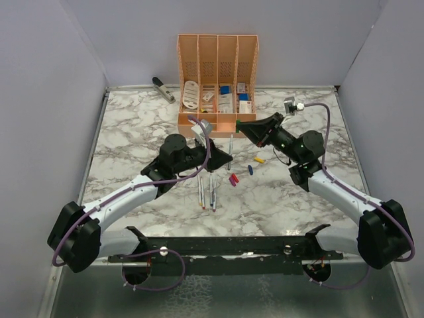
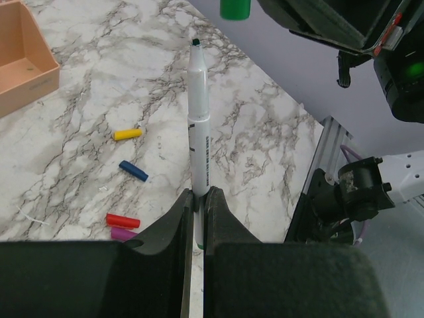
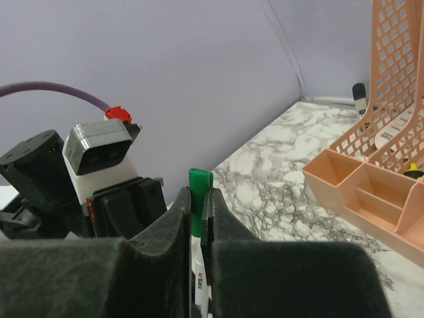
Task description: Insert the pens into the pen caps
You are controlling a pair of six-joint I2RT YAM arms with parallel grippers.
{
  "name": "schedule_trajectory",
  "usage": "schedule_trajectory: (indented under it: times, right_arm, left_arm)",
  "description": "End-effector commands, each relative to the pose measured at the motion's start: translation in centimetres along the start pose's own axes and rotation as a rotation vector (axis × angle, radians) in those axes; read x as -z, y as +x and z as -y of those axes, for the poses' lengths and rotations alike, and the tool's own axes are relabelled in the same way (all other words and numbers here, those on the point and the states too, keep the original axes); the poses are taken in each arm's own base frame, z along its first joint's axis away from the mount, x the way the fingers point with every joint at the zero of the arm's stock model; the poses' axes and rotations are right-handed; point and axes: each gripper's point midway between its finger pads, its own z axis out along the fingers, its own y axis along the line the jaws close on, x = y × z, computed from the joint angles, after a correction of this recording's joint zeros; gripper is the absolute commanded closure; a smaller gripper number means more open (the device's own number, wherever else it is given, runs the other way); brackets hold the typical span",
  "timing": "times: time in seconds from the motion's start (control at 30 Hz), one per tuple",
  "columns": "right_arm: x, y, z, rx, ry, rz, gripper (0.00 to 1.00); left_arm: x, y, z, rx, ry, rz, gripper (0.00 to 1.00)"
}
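Observation:
My left gripper (image 2: 197, 193) is shut on a white-grey pen (image 2: 199, 146), which is held at a slant with its dark green tip pointing away from me. My right gripper (image 3: 197, 199) is shut on the green pen cap (image 3: 198, 180), which hangs just beyond and to the right of the pen's tip, not touching it; this green cap (image 2: 234, 8) also shows in the left wrist view. From above, both grippers are in front of the organiser, only the right one at the green cap (image 1: 236, 124). Yellow (image 2: 127, 134), blue (image 2: 133, 170), red (image 2: 123, 220) and purple (image 2: 122, 233) caps lie on the marble. Several more pens (image 1: 207, 192) lie near the left arm.
A peach organiser (image 1: 217, 50) with white and blue items stands at the back centre. A grey stapler (image 1: 163, 88) lies to its left by the back wall. Grey walls enclose the marble table (image 1: 132, 132) on three sides.

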Motion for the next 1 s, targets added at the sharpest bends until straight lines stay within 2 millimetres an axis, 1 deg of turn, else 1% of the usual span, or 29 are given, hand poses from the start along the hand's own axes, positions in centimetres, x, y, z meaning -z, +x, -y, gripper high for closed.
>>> schedule_trajectory:
  times: [0.0, 0.1, 0.3, 0.5, 0.7, 0.97]
  right_arm:
    - [0.1, -2.7, -1.2, 0.05, -0.029, 0.13, 0.98]
    - [0.1, -3.3, -1.3, 0.073, -0.036, 0.163, 0.98]
    - [0.0, -2.4, -0.9, 0.072, -0.048, 0.155, 0.98]
    - [0.0, -1.8, -0.7, 0.064, -0.059, 0.146, 0.98]
    - [-0.1, -2.0, -0.9, 0.059, -0.065, 0.148, 0.98]
    - [-0.1, -1.0, -0.5, 0.03, -0.054, 0.109, 0.98]
  left_arm:
    - [-0.3, -1.2, 0.9, -0.015, 0.045, 0.028, 1.0]
    - [-0.3, -1.1, 0.8, -0.013, 0.044, 0.025, 1.0]
    - [-0.3, -1.5, 1.0, -0.025, 0.051, 0.045, 1.0]
    - [-0.8, -1.3, 1.5, -0.03, 0.097, 0.033, 1.0]
    - [-0.8, -1.2, 1.9, -0.041, 0.125, 0.026, 1.0]
    - [-0.7, -1.7, 2.2, -0.067, 0.135, 0.042, 1.0]
